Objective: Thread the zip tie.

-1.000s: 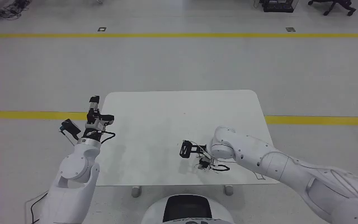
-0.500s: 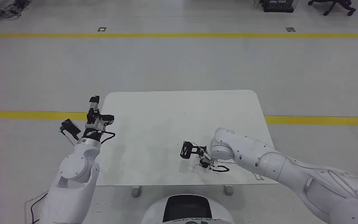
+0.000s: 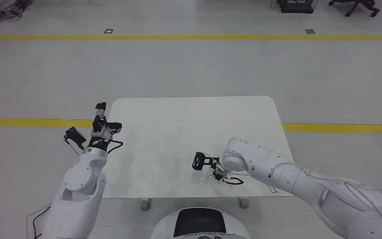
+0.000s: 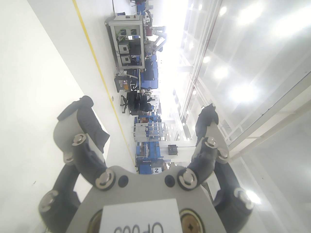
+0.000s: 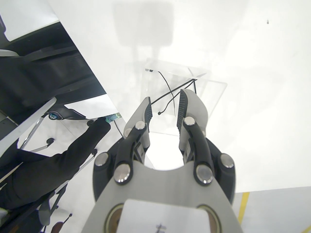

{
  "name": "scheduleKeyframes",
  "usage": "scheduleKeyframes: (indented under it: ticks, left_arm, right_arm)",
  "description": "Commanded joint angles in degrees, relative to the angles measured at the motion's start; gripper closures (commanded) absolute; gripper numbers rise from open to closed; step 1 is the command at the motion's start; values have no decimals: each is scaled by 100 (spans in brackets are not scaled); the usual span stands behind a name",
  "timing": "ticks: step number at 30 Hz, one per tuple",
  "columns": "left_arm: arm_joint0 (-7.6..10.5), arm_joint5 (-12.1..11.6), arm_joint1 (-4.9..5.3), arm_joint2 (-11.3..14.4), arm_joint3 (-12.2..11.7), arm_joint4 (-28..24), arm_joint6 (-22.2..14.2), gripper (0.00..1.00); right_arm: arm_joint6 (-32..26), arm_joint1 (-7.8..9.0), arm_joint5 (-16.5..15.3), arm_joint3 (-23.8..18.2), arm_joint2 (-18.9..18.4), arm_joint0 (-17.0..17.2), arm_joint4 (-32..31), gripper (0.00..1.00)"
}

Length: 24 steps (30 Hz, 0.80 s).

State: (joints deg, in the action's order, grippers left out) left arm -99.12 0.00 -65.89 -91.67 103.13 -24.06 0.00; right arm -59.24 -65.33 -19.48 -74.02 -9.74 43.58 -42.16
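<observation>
A thin black zip tie (image 5: 167, 84) lies looped on a clear acrylic stand (image 5: 209, 90) close to the front edge of the white table (image 3: 179, 119). My right gripper (image 5: 165, 95) hangs low over the stand, open, with a strand of the tie running across the gap just beyond its fingertips (image 5: 182, 95). From above, the right gripper (image 3: 216, 175) sits at the table's front right and a bit of the black tie (image 3: 231, 178) shows beside it. My left gripper (image 4: 145, 105) is open and holds nothing. It is raised at the table's left edge (image 3: 99, 110), pointing away from the table.
The table's front edge (image 5: 97, 83) runs close beside the stand, with dark equipment below it. The rest of the tabletop (image 3: 197, 125) is bare white. A yellow floor line (image 3: 310, 128) passes behind the table.
The right arm has lowered slightly, its gripper staying over the stand. The left arm has not moved.
</observation>
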Motion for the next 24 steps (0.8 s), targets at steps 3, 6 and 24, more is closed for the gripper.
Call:
scheduleKeyframes:
  ticks: [3, 6, 24]
  left_arm:
    - [0, 0, 0, 0, 0, 0, 0, 0]
    - [0, 0, 0, 0, 0, 0, 0, 0]
    - [0, 0, 0, 0, 0, 0, 0, 0]
  right_arm:
    - [-92, -79, 0, 85, 0, 18, -27, 78]
    - [-135, -139, 0, 159, 0, 31, -40, 80]
    - [-317, -428, 0, 479, 0, 111, -152, 85]
